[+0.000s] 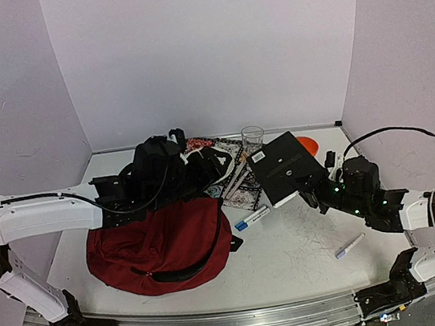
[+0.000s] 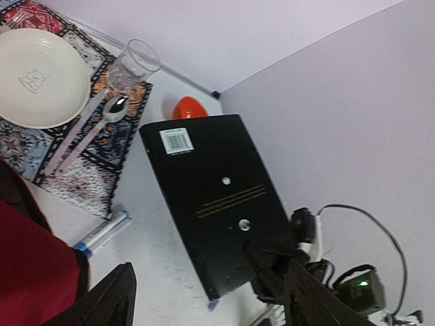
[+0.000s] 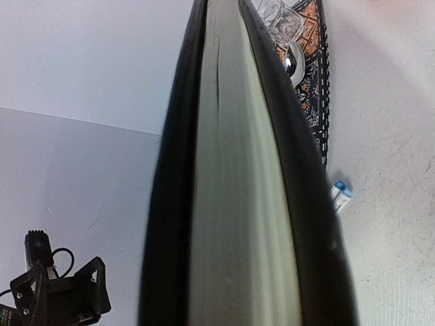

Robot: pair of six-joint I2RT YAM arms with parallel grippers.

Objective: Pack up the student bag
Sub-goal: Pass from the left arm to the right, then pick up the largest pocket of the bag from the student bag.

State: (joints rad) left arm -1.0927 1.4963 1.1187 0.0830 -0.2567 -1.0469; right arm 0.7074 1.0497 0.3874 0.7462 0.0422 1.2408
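The right claw (image 1: 309, 187) is clamped on the lower corner of a black book (image 1: 285, 166), holding it tilted above the table (image 1: 293, 241). In the right wrist view the book is seen edge-on, pale pages between dark covers. A white barcode label sits on the cover at the end farthest from this claw. Just beyond the book's left edge a blue-capped marker (image 1: 252, 218) lies on the table. A second marker (image 1: 349, 246) lies on the near side of the claw, apart from it. Past the book's far end are an orange object (image 1: 306, 145) and a clear glass (image 1: 252, 135). The glass stands at the corner of a patterned placemat (image 1: 241, 185), which also carries a white plate (image 2: 37, 78) and a spoon (image 2: 114, 110).

The left claw (image 2: 209, 272) is spread wide, its two fingers (image 2: 112, 302) well apart with nothing between them. It hangs over the top of the student bag (image 1: 161, 248), and its camera faces across the table to the book. The bag lies on the table just on the near side of this claw. Its dark-red body sags flat and its black trim is on the claw's near side. It is well to the left of the right claw, with the blue-capped marker between them.
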